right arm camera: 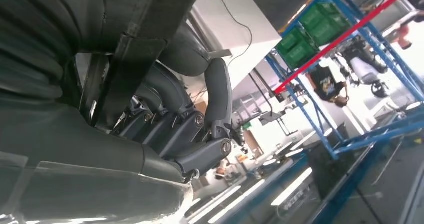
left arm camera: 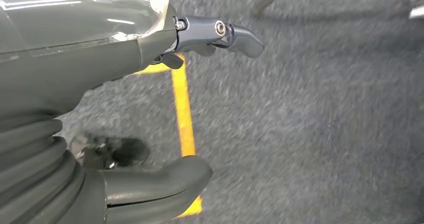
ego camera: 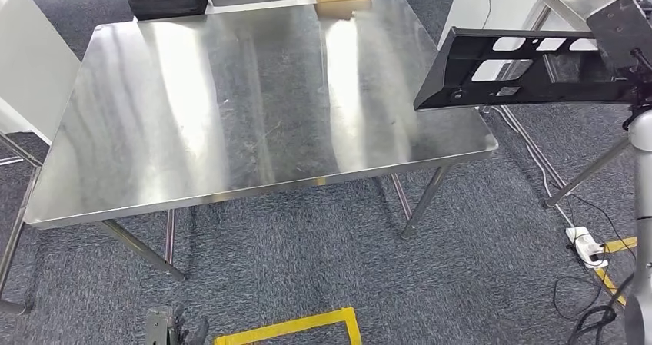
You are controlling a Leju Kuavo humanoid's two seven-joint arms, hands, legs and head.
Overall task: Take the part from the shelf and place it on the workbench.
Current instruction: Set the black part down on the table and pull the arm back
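One black slotted panel point(ego camera: 530, 68) sits gripped in my right hand point(ego camera: 627, 34), hanging just past the steel workbench point(ego camera: 254, 107) corner. My left hand point(left arm camera: 165, 109) hangs loosely open, holding nothing. I should carry the panel level over the workbench before lowering.

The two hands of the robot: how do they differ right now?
The right hand grips a long black part, held up beside the steel workbench; the left hand holds nothing. The right hand's fingers are curled around the part; the left hand's fingers are apart. The right hand is raised near table height; the left hand hangs over the grey carpet. Both have grey covers and dark fingers.
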